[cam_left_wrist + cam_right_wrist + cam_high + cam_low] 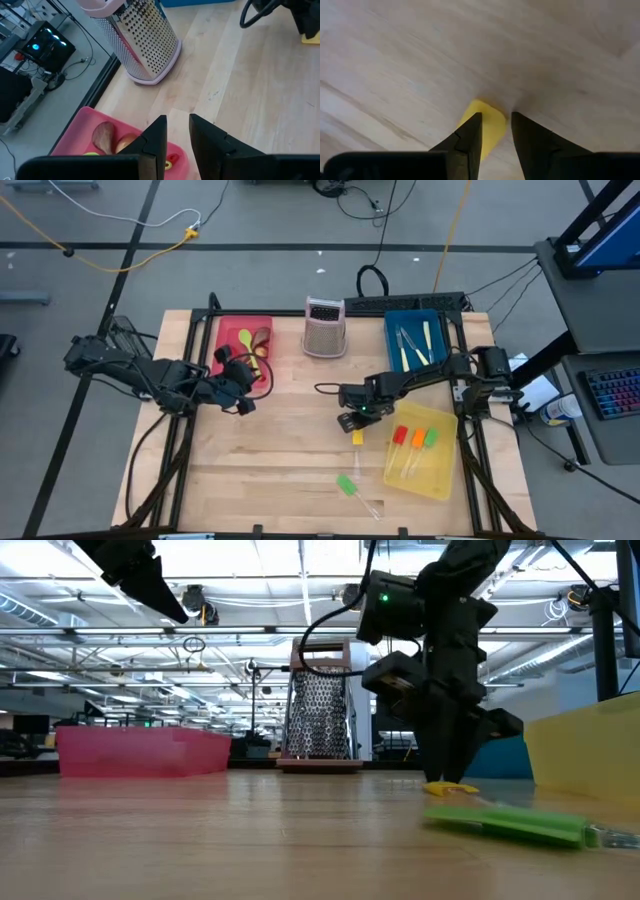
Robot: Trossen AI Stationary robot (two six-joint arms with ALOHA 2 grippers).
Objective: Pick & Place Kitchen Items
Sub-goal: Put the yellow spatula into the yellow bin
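My right gripper (352,420) (496,117) points down at the table's middle, narrowly open, with the yellow spatula head (487,125) (450,787) under and between its fingertips. This spatula (357,438) lies flat on the wood. A green-headed spatula (347,485) (505,820) lies flat nearer the near edge. My left gripper (242,395) (176,120) hangs narrowly open and empty above the near right corner of the red tray (228,330), which holds spoons (247,340) (102,135). Red, orange and green-headed spatulas (415,438) lie in the yellow tray (432,480). My right gripper comes at the yellow spatula's head (470,112) from above, pointing down, one finger (467,137) over the head's edge and the other beside it. The head lies flat on the table. Whether the fingers touch it, I cannot tell.
The metal box grater (325,327) (142,40) stands upright at the far middle. The blue tray (392,345) at the far right holds cream-handled knives (412,345). Bare wood lies between the red tray and my right gripper, and along the near left.
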